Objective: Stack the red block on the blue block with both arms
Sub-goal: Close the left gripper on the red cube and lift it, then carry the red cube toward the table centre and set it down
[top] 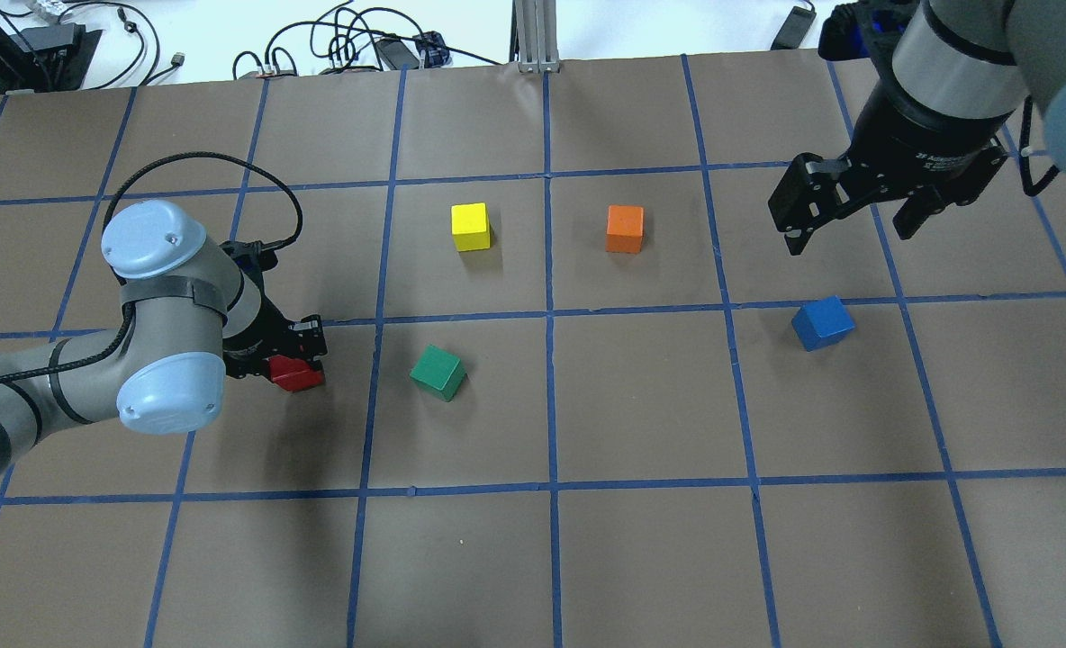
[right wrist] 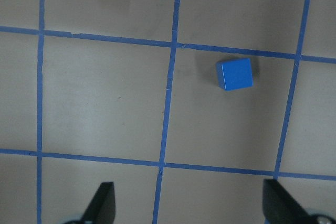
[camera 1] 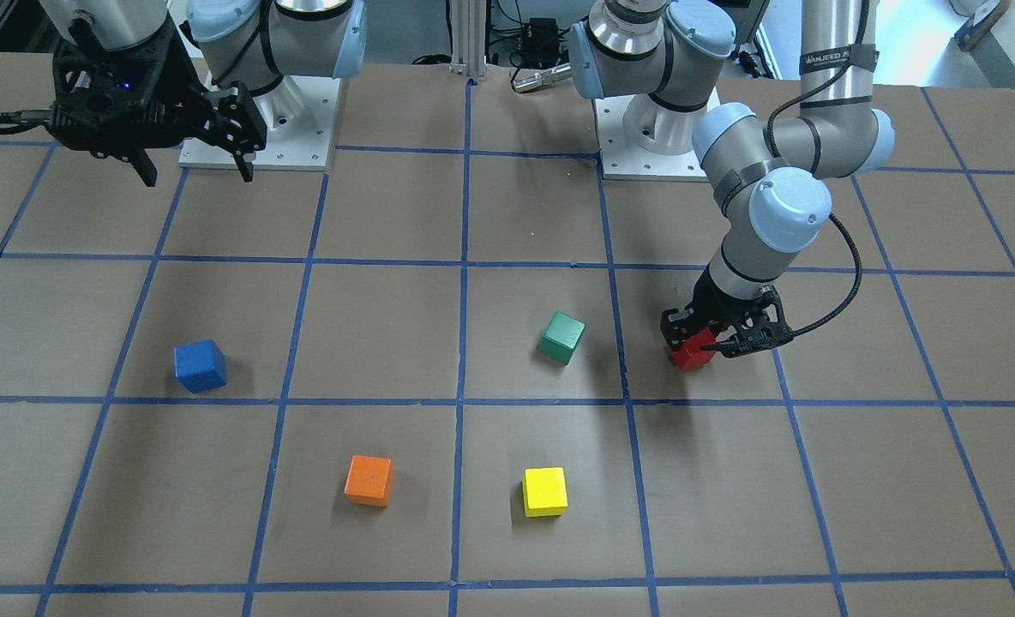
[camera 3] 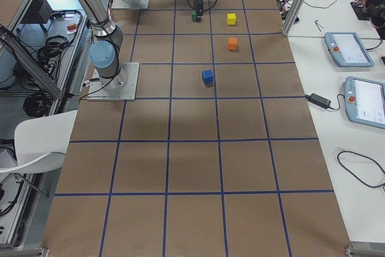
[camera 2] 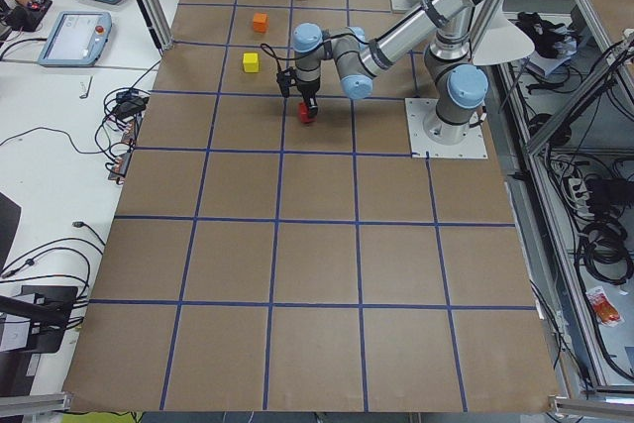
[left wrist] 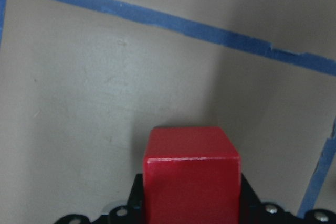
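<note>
The red block sits between the fingers of my left gripper, which is shut on it low over the table at the left. It also shows in the front view and fills the lower middle of the left wrist view. I cannot tell whether it touches the table. The blue block rests alone on the table at the right, and the right wrist view shows it too. My right gripper hangs open and empty high above the table, beyond the blue block.
A green cube lies just right of the red block. A yellow cube and an orange cube lie farther out, near the middle. Blue tape lines grid the brown table.
</note>
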Tool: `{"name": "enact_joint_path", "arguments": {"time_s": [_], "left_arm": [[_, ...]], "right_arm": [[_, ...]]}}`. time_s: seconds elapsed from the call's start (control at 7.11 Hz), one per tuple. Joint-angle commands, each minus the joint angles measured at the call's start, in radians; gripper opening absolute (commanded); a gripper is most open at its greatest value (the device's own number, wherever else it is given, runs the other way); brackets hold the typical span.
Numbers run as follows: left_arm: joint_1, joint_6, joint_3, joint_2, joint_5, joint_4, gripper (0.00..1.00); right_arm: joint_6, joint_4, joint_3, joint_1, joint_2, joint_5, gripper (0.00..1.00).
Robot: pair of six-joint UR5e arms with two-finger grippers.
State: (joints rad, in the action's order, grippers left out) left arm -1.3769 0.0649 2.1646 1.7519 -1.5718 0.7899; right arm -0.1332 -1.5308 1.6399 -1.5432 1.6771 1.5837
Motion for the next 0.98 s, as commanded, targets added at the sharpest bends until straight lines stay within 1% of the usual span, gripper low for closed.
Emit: {"name": "enact_joint_path", "arguments": {"time_s": [0.0,0.14,0.28,0.56,0.7,0.84], "left_arm": [[-0.063,-0.007,-0.037,-0.047,0.013,0.053,0.0],[-0.156,-0.007,-0.055,-0.058,0.015,0.058,0.0],[-0.257,-0.005,-0.118,-0.031,0.009,0.08,0.0],[-0.391,0.024,-0.33,0.012,0.015,0.266,0.0],[-0.446,0.094,-0.4,0.065,0.021,0.279,0.0],[-0.497,0.145,-0.446,0.122,0.03,0.267,0.0]], "right_arm": [[0.0,-0.005,0.0,0.0,0.0,-0.001,1.0],[0.0,-0.009,0.003,0.0,0.0,-0.001,1.0],[0.0,-0.009,0.001,0.0,0.0,0.001,1.0],[0.0,-0.011,0.001,0.0,0.0,-0.001,1.0],[0.0,-0.009,0.001,0.0,0.0,0.001,1.0],[0.0,-0.012,0.003,0.0,0.0,-0.001,1.0]]}}
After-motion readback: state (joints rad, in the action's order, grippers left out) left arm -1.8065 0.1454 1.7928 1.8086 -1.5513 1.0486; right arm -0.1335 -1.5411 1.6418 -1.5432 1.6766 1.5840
